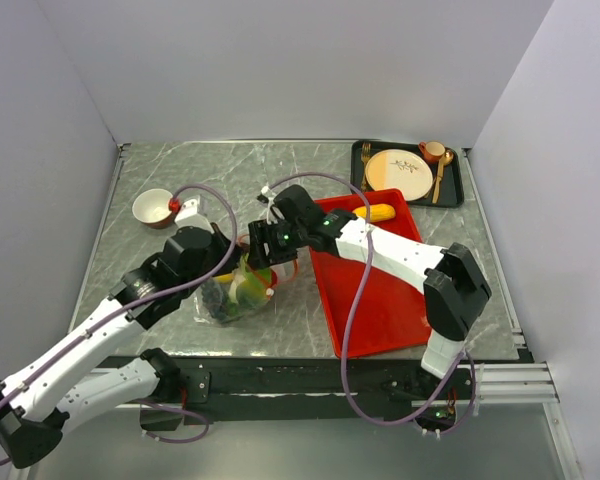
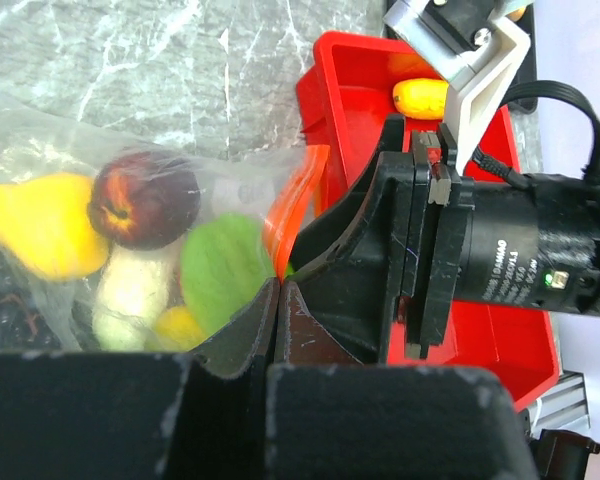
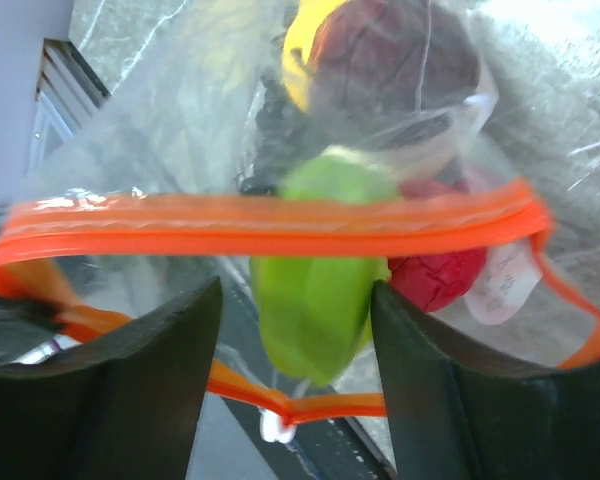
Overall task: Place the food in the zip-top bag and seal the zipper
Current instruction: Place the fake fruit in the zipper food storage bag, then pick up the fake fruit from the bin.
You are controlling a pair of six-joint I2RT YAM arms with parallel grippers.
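Note:
The zip-top bag (image 1: pixel 232 298) lies between the arms, and its mouth is held up. It holds a yellow pear (image 2: pixel 35 225), a dark red fruit (image 2: pixel 145 198), and green, white and purple pieces. My left gripper (image 2: pixel 277 285) is shut on the bag's orange zipper strip (image 2: pixel 285 205). My right gripper (image 3: pixel 295 290) is open over the bag mouth. A green vegetable (image 3: pixel 315 300) lies in the bag, beyond its fingers (image 3: pixel 450 380). The upper zipper strip (image 3: pixel 270 225) crosses in front, and the white slider (image 3: pixel 278 428) sits below. A yellow food piece (image 1: pixel 377 212) lies on the red tray.
The red tray (image 1: pixel 380 300) sits right of the bag, under my right arm. A black tray (image 1: pixel 458 190) at the back right holds a cream plate (image 1: pixel 400 172), gold cutlery and a cup. A small bowl (image 1: pixel 152 207) stands at the back left.

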